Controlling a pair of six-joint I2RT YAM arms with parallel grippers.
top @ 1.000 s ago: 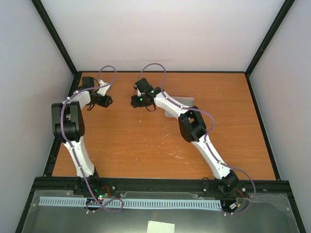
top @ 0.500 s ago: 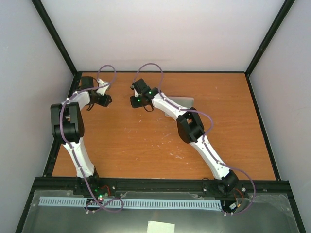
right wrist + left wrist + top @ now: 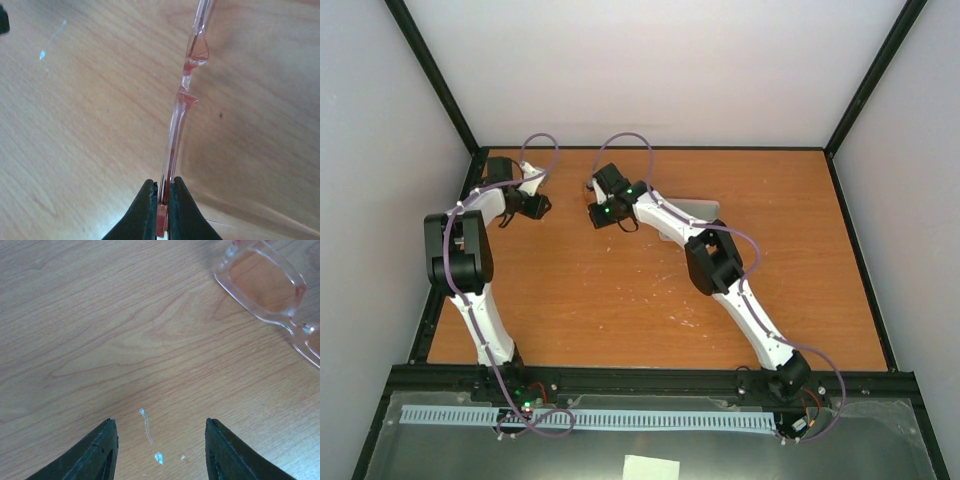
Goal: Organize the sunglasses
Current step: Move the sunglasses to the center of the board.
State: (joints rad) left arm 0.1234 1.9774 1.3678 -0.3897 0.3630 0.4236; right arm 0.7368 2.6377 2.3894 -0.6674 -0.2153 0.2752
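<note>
We see the right fingers [image 3: 163, 187] pressed together on the thin rim of the sunglasses [image 3: 182, 112]. The clear orange-pink frame runs edge-on away from them over the counter [image 3: 75, 125]. We cannot tell whether the frame touches the wood. The left fingers [image 3: 160, 430] stand apart, gripping nothing, with bare wood and a few pale scratches between the 2 tips. From above, a grey case [image 3: 702, 208] lies partly under the right arm on the far half of the counter. The sunglasses sit to the case's left in that view. The left fingers are farther left of the case, just beyond the sunglasses.
</note>
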